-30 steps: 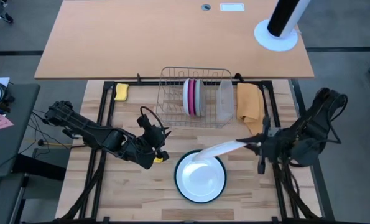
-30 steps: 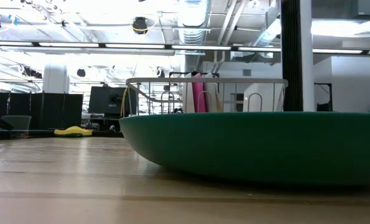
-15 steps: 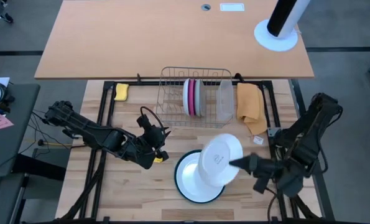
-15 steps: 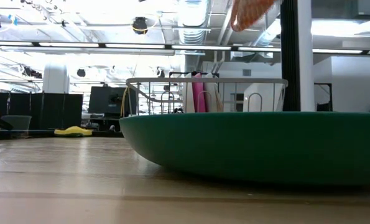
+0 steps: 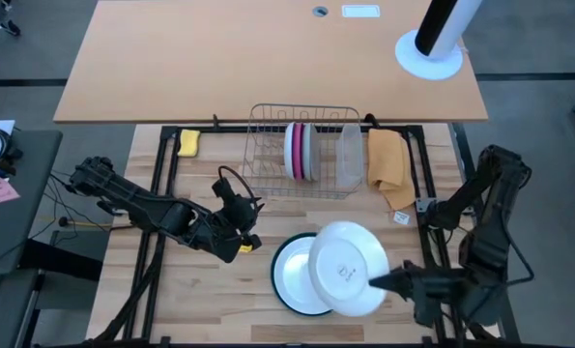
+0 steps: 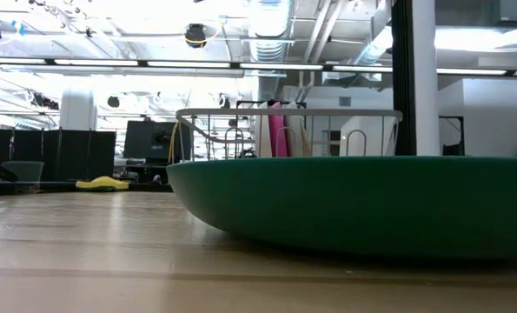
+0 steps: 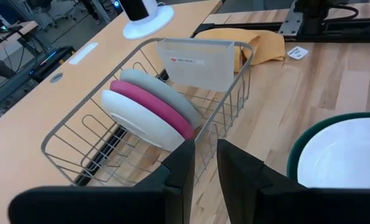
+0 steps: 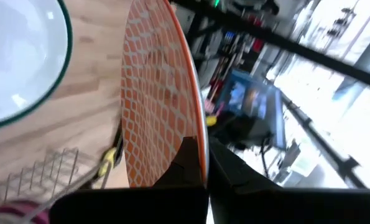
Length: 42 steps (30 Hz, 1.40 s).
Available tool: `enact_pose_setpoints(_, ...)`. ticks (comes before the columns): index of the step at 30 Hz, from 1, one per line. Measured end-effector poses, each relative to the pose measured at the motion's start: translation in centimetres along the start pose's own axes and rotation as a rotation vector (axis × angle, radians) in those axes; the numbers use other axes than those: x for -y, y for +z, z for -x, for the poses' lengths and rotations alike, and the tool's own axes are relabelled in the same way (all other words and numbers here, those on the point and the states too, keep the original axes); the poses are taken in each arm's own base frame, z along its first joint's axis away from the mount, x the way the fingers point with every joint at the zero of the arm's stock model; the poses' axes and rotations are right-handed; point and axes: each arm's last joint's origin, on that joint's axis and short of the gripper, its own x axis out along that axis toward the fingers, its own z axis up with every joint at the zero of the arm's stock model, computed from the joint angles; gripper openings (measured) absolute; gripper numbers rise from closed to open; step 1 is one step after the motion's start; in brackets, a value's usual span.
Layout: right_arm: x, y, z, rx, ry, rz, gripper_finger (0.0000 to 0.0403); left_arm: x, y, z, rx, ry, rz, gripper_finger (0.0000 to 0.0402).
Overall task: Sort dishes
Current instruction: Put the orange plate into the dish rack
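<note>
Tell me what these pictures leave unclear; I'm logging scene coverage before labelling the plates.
- Low view: the dark green plate fills the foreground and hides the lower part of the rack; both arms are out of view.
- High view: the orange-patterned plate, held by the right gripper, shows only its white underside and covers part of the green plate.
- Right wrist view: the held plate blocks much of the table.
- Left wrist view: the left gripper's fingers hide the rack's near side.

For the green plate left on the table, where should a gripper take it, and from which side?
By the rim. The green plate lies flat, its raised edge the only graspable part. The left side looks best: the right gripper holds the orange plate over the right side, while the left gripper waits nearby.
</note>
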Motion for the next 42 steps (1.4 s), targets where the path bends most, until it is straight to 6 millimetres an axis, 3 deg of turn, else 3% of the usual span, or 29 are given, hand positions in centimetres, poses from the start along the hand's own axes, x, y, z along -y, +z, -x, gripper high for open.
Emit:
enact_pose_setpoints(8,0.2,0.6,0.8,0.055,-0.021,0.008,0.0000,0.0,0.0,0.0,0.000,0.000,-0.001,0.0062)
enact_pose_setpoints(24,0.2,-2.2,-1.5,-0.182,0.002,-0.140,0.0000,0.0,0.0,0.0,0.000,0.000,0.000,0.0062)
enact_pose_setpoints(42,0.1,-3.9,-3.1,-0.287,0.011,-0.248,0.0000,-0.2,0.1,-0.4,-0.006,0.012,0.004,0.0062)
